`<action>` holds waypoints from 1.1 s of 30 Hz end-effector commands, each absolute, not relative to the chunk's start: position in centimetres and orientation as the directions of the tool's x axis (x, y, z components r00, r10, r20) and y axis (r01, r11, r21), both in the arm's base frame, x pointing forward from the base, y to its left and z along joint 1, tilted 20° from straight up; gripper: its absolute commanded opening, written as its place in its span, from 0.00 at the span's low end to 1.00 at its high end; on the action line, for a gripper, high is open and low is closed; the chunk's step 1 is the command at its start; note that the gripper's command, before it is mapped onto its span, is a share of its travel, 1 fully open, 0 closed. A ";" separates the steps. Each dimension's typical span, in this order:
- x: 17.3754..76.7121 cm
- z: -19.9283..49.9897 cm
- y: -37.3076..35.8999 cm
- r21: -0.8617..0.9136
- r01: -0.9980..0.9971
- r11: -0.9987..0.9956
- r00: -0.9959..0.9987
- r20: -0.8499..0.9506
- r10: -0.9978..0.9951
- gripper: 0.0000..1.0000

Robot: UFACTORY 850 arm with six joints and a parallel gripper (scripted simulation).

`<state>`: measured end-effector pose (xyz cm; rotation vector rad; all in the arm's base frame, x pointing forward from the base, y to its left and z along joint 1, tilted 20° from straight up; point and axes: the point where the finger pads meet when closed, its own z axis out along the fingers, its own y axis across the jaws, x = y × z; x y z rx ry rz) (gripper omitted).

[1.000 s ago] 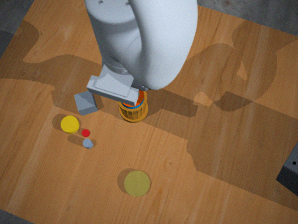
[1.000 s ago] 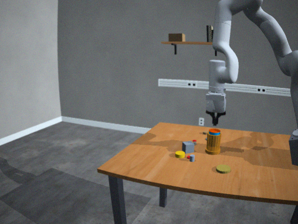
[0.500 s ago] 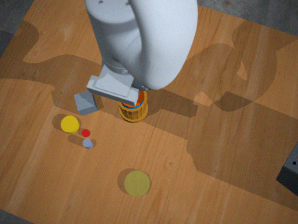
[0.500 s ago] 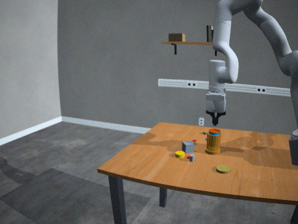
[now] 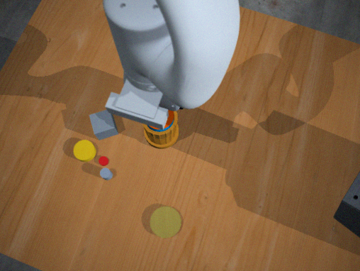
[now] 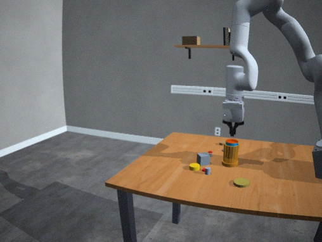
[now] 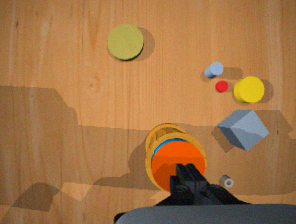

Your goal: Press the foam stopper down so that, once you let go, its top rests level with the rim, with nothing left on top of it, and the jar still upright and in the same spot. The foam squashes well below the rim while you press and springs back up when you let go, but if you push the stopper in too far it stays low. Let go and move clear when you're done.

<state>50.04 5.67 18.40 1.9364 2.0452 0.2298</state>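
An orange ribbed jar (image 5: 161,135) (image 6: 230,155) (image 7: 161,136) stands upright on the wooden table (image 5: 248,198) (image 6: 190,187). Its stopper (image 6: 232,142) (image 7: 175,162) (image 5: 171,117) has an orange top over a blue band and sticks up above the rim. My gripper (image 6: 233,131) (image 7: 183,177) is shut and empty. It hangs straight above the stopper with a small gap between the fingertips and the stopper's top. In the top view the arm hides most of the stopper.
Left of the jar lie a grey cube (image 5: 103,124) (image 6: 203,158) (image 7: 243,129), a yellow disc (image 5: 84,150) (image 6: 194,166) (image 7: 249,89), a small red disc (image 5: 103,160) (image 7: 221,86) and a small grey cylinder (image 5: 105,174) (image 6: 207,171) (image 7: 213,69). An olive disc (image 5: 165,221) (image 6: 241,182) (image 7: 125,42) lies nearer the front edge. A grey block (image 5: 351,207) stands at the right edge.
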 end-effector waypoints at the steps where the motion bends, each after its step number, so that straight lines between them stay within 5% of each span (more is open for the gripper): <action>1: 50.4 17.6 5.6 0.329 0.941 0.071 -0.035 -0.116 0.993 0.00; 33: 51.1 15.6 5.4 0.329 0.941 0.071 -0.035 -0.116 0.993 0.00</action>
